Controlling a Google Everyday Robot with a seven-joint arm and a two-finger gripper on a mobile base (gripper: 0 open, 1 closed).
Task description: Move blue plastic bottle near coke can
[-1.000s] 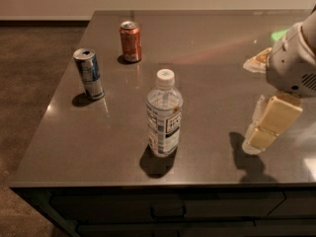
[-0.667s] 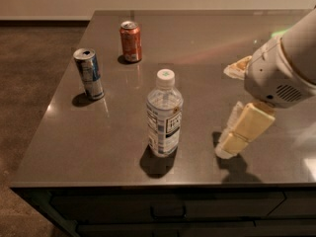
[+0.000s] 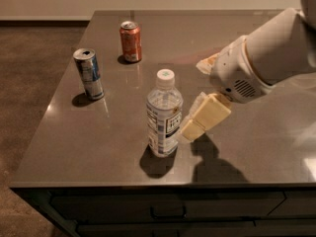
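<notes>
The blue plastic bottle [image 3: 164, 113], clear with a white cap and white label, stands upright near the front middle of the dark table [image 3: 118, 132]. The coke can [image 3: 131, 42], red-orange with a silver top, stands upright at the back left, well apart from the bottle. My gripper [image 3: 193, 100] reaches in from the right, just right of the bottle at label height. It is open. One cream finger [image 3: 205, 117] lies close beside the bottle and the other finger [image 3: 207, 63] is farther back. It holds nothing.
A slim blue-and-silver can [image 3: 89, 74] stands upright at the left, between the coke can and the table's left edge. The table's front edge [image 3: 148, 184] runs just below the bottle, with drawers under it. The white arm [image 3: 276, 53] covers the right side.
My gripper has moved left across the table from the right side to just beside the bottle. The bottle and both cans have not moved.
</notes>
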